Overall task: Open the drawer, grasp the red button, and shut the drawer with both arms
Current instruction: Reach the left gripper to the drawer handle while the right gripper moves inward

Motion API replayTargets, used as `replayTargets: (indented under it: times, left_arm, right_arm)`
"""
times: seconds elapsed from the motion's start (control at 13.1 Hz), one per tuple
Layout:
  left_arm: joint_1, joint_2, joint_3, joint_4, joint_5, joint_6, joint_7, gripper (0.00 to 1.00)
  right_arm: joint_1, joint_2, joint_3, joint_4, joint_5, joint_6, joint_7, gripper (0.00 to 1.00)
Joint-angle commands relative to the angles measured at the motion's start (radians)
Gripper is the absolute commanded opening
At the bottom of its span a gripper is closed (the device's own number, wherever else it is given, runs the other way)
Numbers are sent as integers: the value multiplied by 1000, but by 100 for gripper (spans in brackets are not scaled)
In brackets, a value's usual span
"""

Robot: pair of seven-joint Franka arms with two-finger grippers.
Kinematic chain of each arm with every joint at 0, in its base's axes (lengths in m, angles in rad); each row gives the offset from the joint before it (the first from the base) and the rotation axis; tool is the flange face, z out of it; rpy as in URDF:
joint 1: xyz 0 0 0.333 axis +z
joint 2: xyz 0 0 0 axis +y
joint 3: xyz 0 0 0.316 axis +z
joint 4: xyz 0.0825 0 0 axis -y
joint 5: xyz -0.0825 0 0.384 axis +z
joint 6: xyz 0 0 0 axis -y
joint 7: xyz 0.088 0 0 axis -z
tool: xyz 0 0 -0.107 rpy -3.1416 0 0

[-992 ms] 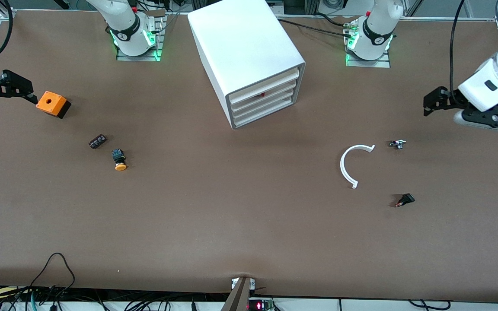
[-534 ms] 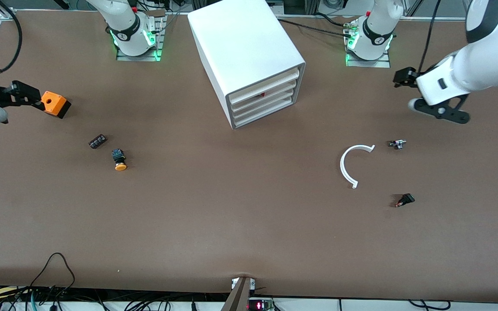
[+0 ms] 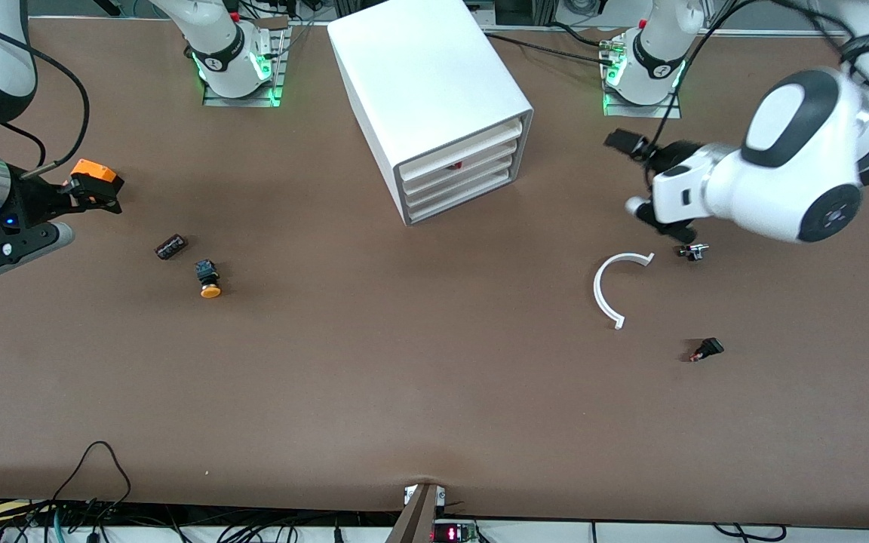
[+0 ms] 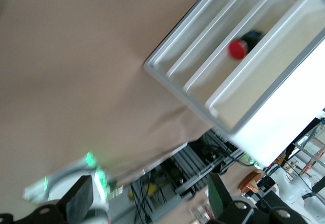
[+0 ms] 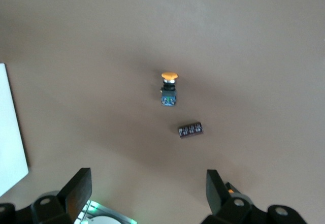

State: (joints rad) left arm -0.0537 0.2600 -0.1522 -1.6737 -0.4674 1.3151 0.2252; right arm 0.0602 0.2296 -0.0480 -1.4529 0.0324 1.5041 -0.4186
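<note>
The white cabinet (image 3: pixel 427 83) stands at the table's middle, close to the robot bases, with its four drawers (image 3: pixel 459 175) pushed in. The red-capped button (image 3: pixel 457 164) shows through the gap above one drawer's sloped front. It also shows in the left wrist view (image 4: pixel 236 49), lying in a tray of the cabinet (image 4: pixel 284 107). My left gripper (image 3: pixel 628 175) hangs open and empty over the table beside the cabinet, toward the left arm's end; its fingers (image 4: pixel 78 201) stand wide apart. My right gripper (image 3: pixel 87 197) is open and empty over the orange box (image 3: pixel 96 172); its fingers (image 5: pixel 76 188) stand wide apart.
An orange-yellow capped button (image 3: pixel 209 279) (image 5: pixel 169 87) and a small black part (image 3: pixel 170 246) (image 5: pixel 190 130) lie toward the right arm's end. A white curved strip (image 3: pixel 606 290), a small metal part (image 3: pixel 693 251) and a small black part (image 3: pixel 707 349) lie toward the left arm's end.
My left arm has swung in from the table's end toward the cabinet front. My right gripper has moved inward until it is over the orange box. Nothing on the table has moved.
</note>
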Motion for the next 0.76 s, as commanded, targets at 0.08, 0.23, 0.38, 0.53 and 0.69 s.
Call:
replayTargets:
  times: [0.08, 0.23, 0.38, 0.53, 0.69]
  left_arm:
    - [6, 5, -79, -43, -66, 235, 130, 100]
    - [6, 4, -121, -180, -225, 417, 186, 100]
    - [11, 5, -164, -288, -409, 548, 287, 100]
    - [8, 33, -165, -355, -575, 549, 426, 100]
    - [18, 45, -165, -452, -676, 546, 585, 100]
  right_arm:
    - [23, -4, 0, 14, 17, 4, -11, 100]
    - [21, -1, 2, 11, 32, -4, -14, 100]
    - [29, 28, 11, 11, 85, 8, -14, 100]
    - [58, 62, 22, 16, 101, 45, -20, 100]
    - [81, 91, 22, 16, 87, 91, -119, 100]
